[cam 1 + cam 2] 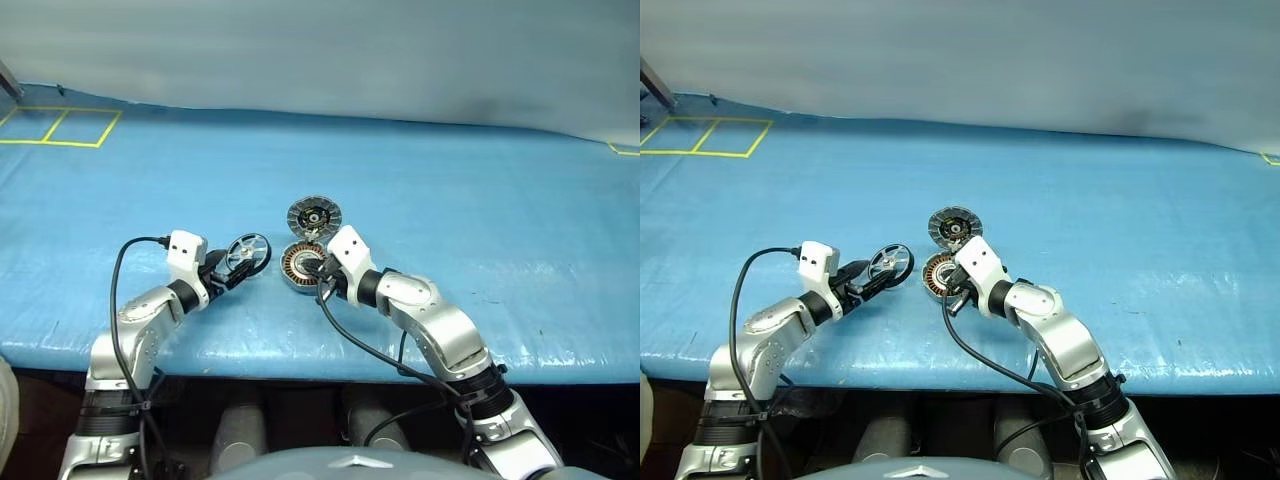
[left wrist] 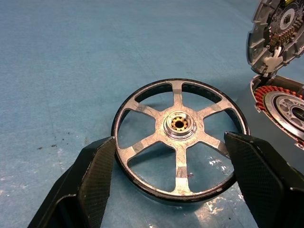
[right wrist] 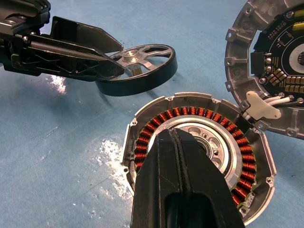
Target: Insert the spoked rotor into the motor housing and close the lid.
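Observation:
The spoked rotor (image 2: 179,124), a flat silver wheel with a dark rim, hangs tilted just above the blue table, left of the motor housing. My left gripper (image 1: 240,266) is part open around it, one finger on each side of its rim. The motor housing (image 1: 296,268) lies open, with copper-orange windings (image 3: 190,114) ringing a metal hub. My right gripper (image 3: 175,138) is shut, its tips resting on that hub. The lid (image 1: 314,216) is tipped up and open, joined to the housing's far edge, showing its dark inner face (image 3: 280,57).
A blue sheet covers the table (image 1: 480,220). Yellow taped squares (image 1: 60,125) mark its far left corner. The front edge (image 1: 300,352) runs just below both arms. A grey backdrop (image 1: 320,50) closes the far side.

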`<state>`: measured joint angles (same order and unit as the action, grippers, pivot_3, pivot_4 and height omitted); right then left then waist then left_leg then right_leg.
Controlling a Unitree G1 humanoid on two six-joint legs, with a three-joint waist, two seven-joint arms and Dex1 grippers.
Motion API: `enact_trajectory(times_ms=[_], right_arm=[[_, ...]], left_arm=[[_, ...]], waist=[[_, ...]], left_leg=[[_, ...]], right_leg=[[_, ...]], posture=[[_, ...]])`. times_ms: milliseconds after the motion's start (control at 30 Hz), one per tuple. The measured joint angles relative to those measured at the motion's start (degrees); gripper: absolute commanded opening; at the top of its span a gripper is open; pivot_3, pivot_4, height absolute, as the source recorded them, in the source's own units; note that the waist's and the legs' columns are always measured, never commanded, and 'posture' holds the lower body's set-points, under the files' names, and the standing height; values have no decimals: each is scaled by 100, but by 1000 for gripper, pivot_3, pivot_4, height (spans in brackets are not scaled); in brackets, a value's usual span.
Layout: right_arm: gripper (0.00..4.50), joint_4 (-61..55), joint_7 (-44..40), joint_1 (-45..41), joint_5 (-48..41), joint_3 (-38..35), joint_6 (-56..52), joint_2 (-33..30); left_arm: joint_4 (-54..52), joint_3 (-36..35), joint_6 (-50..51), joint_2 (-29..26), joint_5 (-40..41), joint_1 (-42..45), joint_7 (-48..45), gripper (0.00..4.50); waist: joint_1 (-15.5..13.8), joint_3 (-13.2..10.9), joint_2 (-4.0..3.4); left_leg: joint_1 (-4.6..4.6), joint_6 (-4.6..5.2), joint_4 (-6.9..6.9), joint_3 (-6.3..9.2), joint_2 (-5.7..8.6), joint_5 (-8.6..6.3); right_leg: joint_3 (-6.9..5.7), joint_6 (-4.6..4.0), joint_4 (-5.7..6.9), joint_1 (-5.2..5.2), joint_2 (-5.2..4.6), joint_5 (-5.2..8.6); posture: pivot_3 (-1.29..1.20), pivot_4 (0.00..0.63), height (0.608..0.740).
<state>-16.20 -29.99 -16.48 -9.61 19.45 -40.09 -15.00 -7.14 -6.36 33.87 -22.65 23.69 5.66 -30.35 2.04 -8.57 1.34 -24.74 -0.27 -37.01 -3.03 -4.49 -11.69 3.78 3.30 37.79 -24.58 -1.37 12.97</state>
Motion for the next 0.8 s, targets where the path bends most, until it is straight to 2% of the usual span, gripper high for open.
enact_trajectory(times_ms=[333,800], right_arm=[[0,0,27,3,1,0,0,1],[0,0,40,13,3,5,0,28]], left_arm=[[2,6,-185,116,124,1,-221,3956],[104,119,50,31,-25,196,-143,3956]], waist=[[5,0,0],[3,0,0]], left_leg=[[-3,0,1,0,0,0],[-2,0,0,1,0,0]], right_leg=[[0,0,0,-3,1,0],[0,1,0,0,1,0]], posture=[[0,150,740],[0,150,740]])
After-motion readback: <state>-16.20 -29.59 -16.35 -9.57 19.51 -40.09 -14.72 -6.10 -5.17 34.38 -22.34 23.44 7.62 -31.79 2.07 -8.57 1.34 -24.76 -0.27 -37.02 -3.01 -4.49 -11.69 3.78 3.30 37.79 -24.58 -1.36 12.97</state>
